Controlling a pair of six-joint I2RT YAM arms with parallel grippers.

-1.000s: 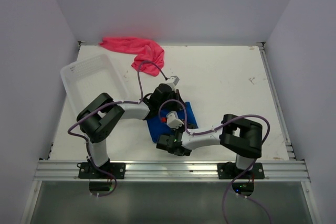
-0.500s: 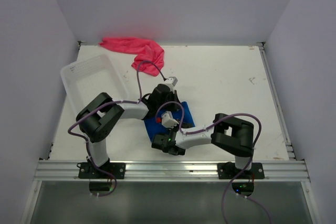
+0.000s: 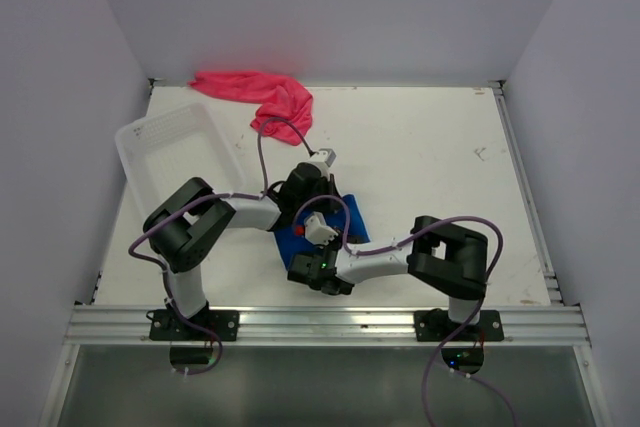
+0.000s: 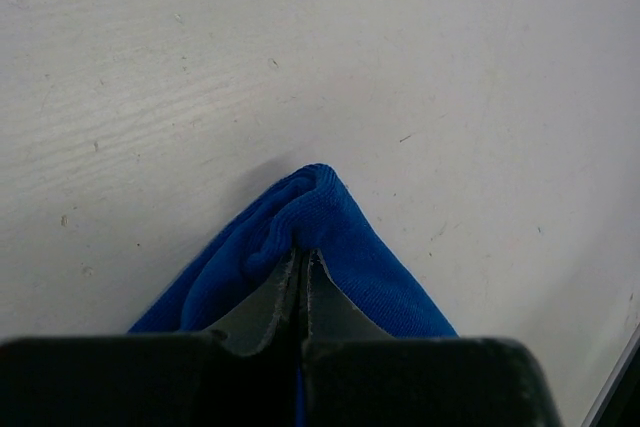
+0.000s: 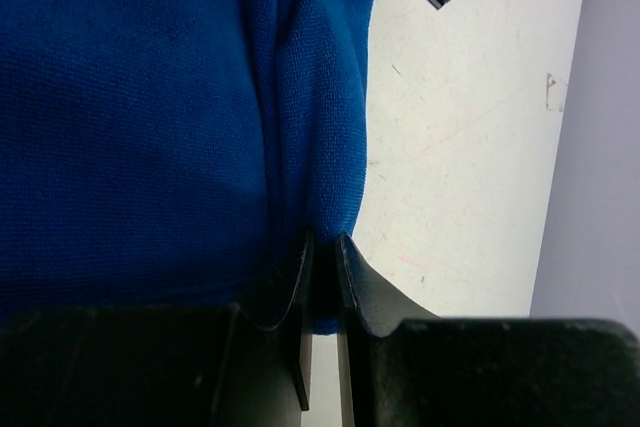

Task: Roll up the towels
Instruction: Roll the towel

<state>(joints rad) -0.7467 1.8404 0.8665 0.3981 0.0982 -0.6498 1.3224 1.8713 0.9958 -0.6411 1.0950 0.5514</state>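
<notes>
- Blue towel: lies on the near-centre of the table, between the two arms and largely covered by them.
- Right gripper: nearest the bases. Its jaws are narrow and pinch a fold at the towel's edge.
- Left gripper: just beyond. Its jaws are closed tight on a raised corner of the same towel, which peaks up off the surface.
- Risk, slip: the left bite takes only the tip of the corner, so a pull along the table could probably draw the cloth out.
- Risk, skew: the holds sit at two ends of the same edge, so uneven travel would likely give a crooked or loose roll.
- Risk, contact: the wrists work close together over the cloth with cables looped above, and a snag or knock looks possible.
- Table: white, scuffed and matte, offering little to hold the cloth in place.
- Basket: white, slotted, at the left, apart from the blue towel.
- Pink towel: crumpled at the far edge by the wall, not yet rolled.
- Walls: plain pale panels enclosing three sides.
</notes>
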